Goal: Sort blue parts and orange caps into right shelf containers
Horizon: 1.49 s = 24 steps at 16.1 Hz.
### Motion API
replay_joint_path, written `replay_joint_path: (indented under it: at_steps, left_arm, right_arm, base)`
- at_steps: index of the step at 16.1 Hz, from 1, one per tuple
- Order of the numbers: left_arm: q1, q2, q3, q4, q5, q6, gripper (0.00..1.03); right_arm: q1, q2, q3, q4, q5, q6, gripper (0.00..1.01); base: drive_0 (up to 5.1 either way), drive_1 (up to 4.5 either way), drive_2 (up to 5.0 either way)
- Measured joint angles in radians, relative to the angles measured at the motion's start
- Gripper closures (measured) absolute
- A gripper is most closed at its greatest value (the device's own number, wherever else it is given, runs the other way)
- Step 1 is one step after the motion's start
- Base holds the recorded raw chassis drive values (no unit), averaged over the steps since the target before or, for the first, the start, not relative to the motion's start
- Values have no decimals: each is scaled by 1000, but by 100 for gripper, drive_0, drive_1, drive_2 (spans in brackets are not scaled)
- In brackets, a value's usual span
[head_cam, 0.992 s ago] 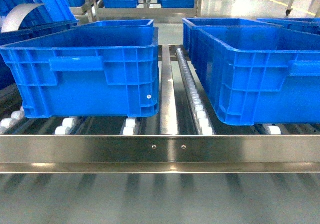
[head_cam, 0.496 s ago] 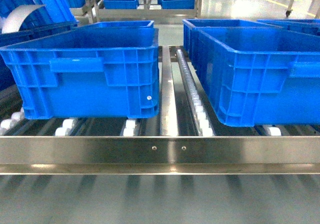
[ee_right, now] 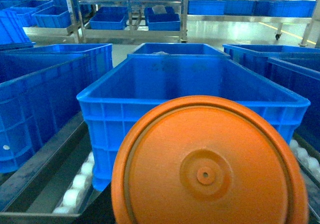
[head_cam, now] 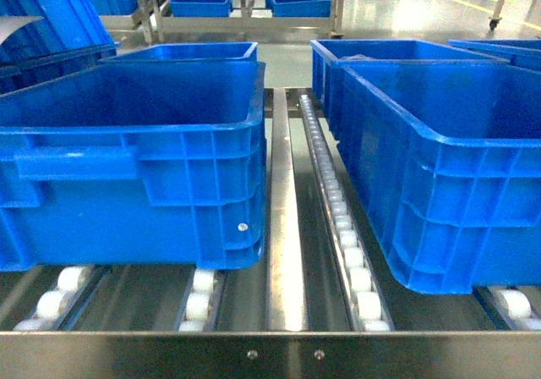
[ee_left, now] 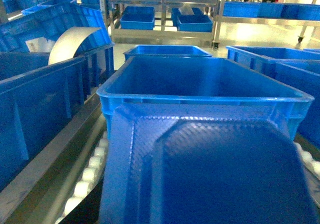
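Closer now than a second ago, I carry a blue part (ee_left: 210,174) and an orange cap (ee_right: 207,166) toward the crates (head_cam: 439,134) at 12 o'clock; grippers hidden, so I cannot tell their grip.

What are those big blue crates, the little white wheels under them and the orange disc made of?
The blue crates look like moulded plastic: ribbed walls, thick rims, a soft sheen. The white rollers seem plastic too, sitting in shiny metal rails, probably steel given the mirror-like reflections. The orange cap looks like smooth matte plastic, with concentric moulded rings and a centre dimple.
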<state>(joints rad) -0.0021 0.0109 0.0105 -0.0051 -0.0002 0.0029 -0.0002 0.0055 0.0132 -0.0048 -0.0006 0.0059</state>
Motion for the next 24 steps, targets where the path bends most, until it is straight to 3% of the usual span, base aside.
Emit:
replay_joint_path:
  at_steps: [5, 24]
  left_arm:
    - [0, 0, 0, -2, 1, 0, 60]
    - [0, 0, 0, -1, 0, 0, 60]
  right_arm:
    - [0, 0, 0, -2, 0, 0, 57]
    - [0, 0, 0, -2, 0, 0, 57]
  base:
    - [7, 440, -427]
    - [0, 0, 0]
